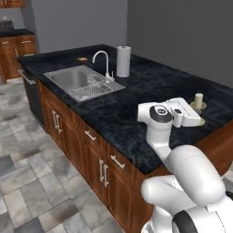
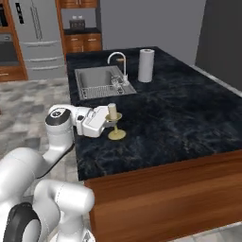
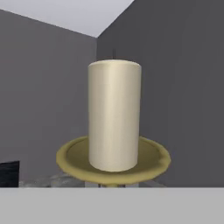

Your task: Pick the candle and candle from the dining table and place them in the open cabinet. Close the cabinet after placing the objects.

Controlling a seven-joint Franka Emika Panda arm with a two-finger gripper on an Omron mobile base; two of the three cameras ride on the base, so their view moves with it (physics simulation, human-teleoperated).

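Note:
A short cream-white candle (image 3: 114,114) stands on a gold dish holder (image 3: 74,159) with a thin stem and a round foot (image 2: 116,135), near the right end of the dining table (image 2: 179,113). My gripper (image 2: 113,124) reaches in level from the table's near side and meets the stem just under the dish, shut on it; the fingertips themselves are hidden. In the left base view the candle (image 1: 198,98) rises just above my gripper (image 1: 199,114). I cannot tell whether the foot rests on the stone or hangs just above it. No open cabinet is in view.
A steel sink (image 1: 82,82) with a curved faucet (image 1: 102,59) sits at the table's far end. A paper towel roll (image 1: 123,61) stands beside it, and a small brown object (image 1: 82,59) lies behind. A steel fridge (image 2: 38,28) and low wood cupboards (image 2: 82,42) line the back wall.

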